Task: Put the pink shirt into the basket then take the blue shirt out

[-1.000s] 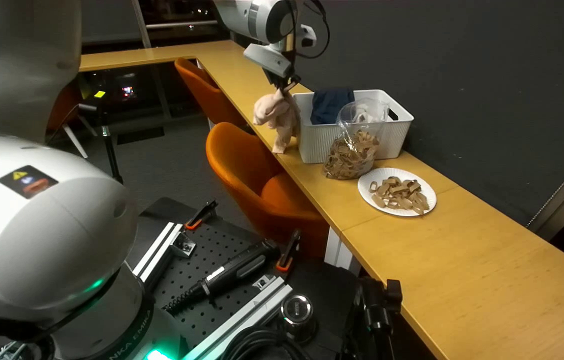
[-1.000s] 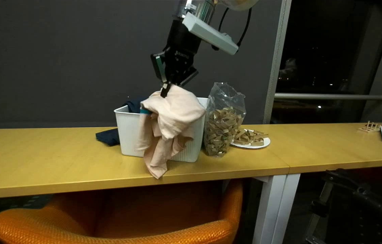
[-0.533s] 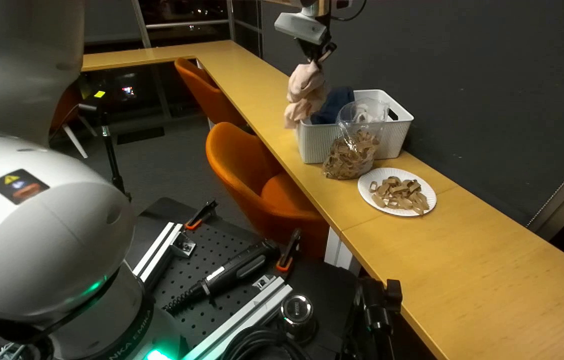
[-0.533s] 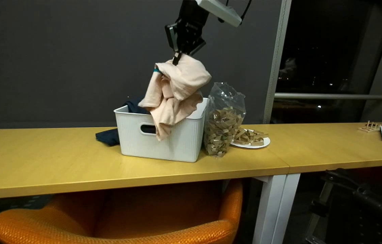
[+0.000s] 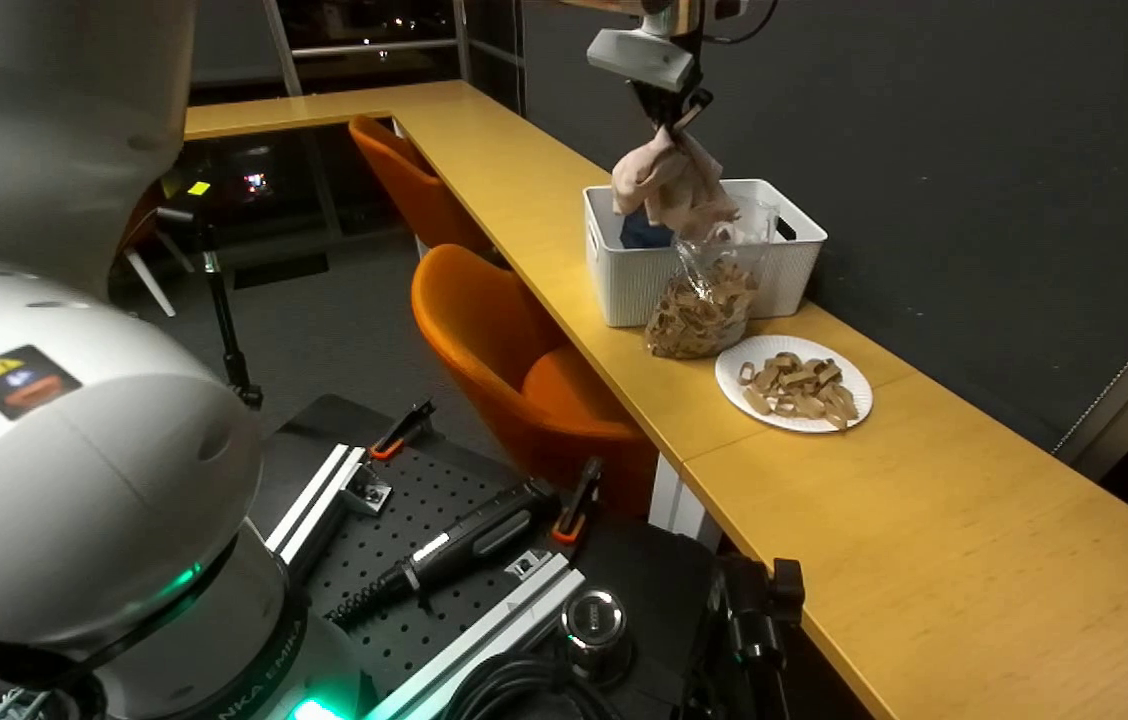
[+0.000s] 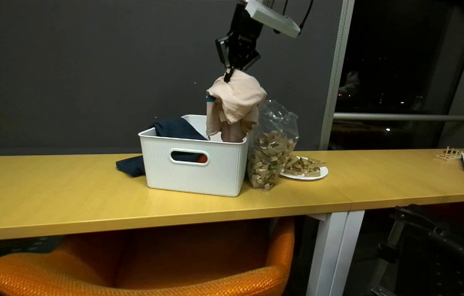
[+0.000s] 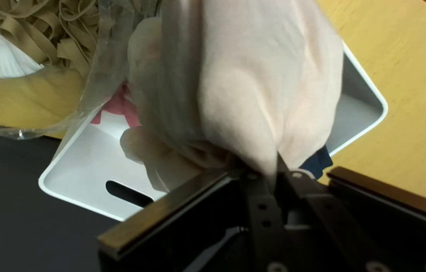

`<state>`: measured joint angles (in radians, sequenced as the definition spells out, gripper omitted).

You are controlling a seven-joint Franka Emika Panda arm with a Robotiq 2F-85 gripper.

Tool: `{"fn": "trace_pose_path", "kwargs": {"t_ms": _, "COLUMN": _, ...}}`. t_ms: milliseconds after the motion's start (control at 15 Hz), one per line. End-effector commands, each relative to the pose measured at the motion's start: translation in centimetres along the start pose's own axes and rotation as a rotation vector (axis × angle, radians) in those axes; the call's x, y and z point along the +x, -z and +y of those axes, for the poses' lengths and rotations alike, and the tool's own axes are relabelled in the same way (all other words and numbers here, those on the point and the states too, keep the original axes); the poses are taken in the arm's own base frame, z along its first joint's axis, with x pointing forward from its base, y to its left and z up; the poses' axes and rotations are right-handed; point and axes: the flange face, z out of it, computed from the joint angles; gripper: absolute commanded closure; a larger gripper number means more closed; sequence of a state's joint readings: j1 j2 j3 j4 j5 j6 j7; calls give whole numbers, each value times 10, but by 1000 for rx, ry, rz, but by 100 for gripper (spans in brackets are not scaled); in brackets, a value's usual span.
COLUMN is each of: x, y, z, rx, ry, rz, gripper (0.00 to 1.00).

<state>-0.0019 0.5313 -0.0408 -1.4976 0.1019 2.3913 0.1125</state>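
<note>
Over the basket (image 6: 215, 176), on the side next to the clear bag (image 6: 271, 158), I had the hand (image 7: 273, 173) carrying the pink shirt (image 6: 238, 98). Hand state: fingers (image 7: 260, 196) drawn together on a gathered fold at the top of the shirt, nothing else in the grip.

Governing relation: the shirt hung directly beneath the hand, its length running down toward the basket's mouth. The basket's long axis ran from the front edge of the desk (image 6: 51, 189) toward the dark wall (image 6: 71, 74). In an exterior view the lowest folds (image 6: 233, 133) sat about level with the near rim; could not tell whether any lay below it. Single arm, so no choice of side.

Blue shirt (image 6: 176, 128): in the basket, away from the bag, rising past the rim there. A dark blue piece (image 6: 131, 165) lay on the desk just outside; could not tell if it was the same garment. Wrist view also gave a reddish cloth (image 7: 118, 105) inside, mostly hidden.

Judgement: first half of the task in hand, pink not yet in, blue not yet out. I reckoned on a straight lowering, perhaps slightly away from the bag, then release. Main risk: limp cloth catching on the bag-side rim, or spreading over the blue shirt and hampering the second grasp. Shirt and bag overlapped in view; contact undetermined.
</note>
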Motion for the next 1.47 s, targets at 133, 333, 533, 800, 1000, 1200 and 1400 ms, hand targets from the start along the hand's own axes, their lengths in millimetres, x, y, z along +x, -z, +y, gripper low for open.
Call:
{"fn": "trace_pose_path", "kwargs": {"t_ms": 133, "x": -10, "y": -44, "z": -45, "rx": 10, "ry": 35, "rz": -64, "gripper": 98}}
{"fn": "trace_pose_path", "kwargs": {"t_ms": 333, "x": -17, "y": -56, "z": -81, "rx": 19, "ry": 65, "rz": -77, "gripper": 98}}
{"fn": "trace_pose_path", "kwargs": {"t_ms": 533, "x": -21, "y": -59, "z": -111, "rx": 31, "ry": 89, "rz": -91, "gripper": 98}}
{"fn": "trace_pose_path", "kwargs": {"t_ms": 800, "x": -24, "y": -72, "z": -124, "rx": 35, "ry": 93, "rz": -123, "gripper": 52}}
{"fn": "trace_pose_path", "kwargs": {"t_ms": 1000, "x": -12, "y": -66, "z": -115, "rx": 24, "ry": 87, "rz": -112, "gripper": 31}}
{"fn": "trace_pose_path", "kwargs": {"t_ms": 1200, "x": 13, "y": -60, "z": -97, "rx": 26, "ry": 58, "rz": -75, "gripper": 7}}
{"fn": "trace_pose_path", "kwargs": {"t_ms": 1400, "x": 36, "y": -57, "z": -79, "rx": 24, "ry": 34, "rz": -45, "gripper": 0}}
